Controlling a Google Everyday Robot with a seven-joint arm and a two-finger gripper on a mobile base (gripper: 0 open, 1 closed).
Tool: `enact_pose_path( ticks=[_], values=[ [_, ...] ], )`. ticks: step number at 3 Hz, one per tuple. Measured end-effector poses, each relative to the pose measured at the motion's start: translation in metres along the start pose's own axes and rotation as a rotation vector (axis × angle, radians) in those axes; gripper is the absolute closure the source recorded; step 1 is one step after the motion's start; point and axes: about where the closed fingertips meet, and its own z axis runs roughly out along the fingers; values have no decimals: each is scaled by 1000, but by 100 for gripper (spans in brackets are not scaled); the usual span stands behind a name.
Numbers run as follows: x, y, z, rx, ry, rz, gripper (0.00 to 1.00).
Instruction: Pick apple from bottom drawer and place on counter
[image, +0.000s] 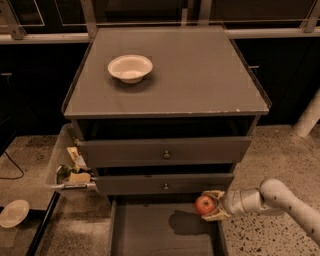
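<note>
- The desk (200, 75) fills the upper middle of the frame: a wide, flat grey top with a thin edge and small pale chips along the front rim towards the right.
- A white bowl (130, 67) stands alone on the desk, in its upper left part.
- Under the desk, two grey drawers (125, 150) each have a small round knob (166, 155) and stand slightly pulled out.
- The bottom drawer (150, 235) is pulled far out at the lower middle of the frame, showing a flat grey floor and low side walls.
- The floor (280, 150) is speckled stone. A white post (307, 117) leans at the right edge, and a pale rail (45, 37) runs along the dark back wall.
- At the left, a clear bin (60, 160) hangs beside the drawers, holding packets whose print is too small to read.
- A white dish (13, 213) and a dark cable (12, 172) lie at the lower left.
- My arm (280, 197) reaches in from the lower right.
- My tool (206, 205) is at the right side of the bottom drawer, just below the middle drawer's front, with one finger above and one below the apple (204, 204), gripping it.
- The apple's shadow (187, 222) falls on the drawer floor, just to its lower left.
</note>
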Motion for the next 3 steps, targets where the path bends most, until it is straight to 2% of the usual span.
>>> enact_pose_path(
  ticks=[1, 2, 3],
  values=[
    [-35, 7, -13, -24, -7, -65, 100],
    [-82, 14, -39, -21, -9, -154, 100],
    [-127, 21, -69, 17, 8, -231, 100]
  ],
)
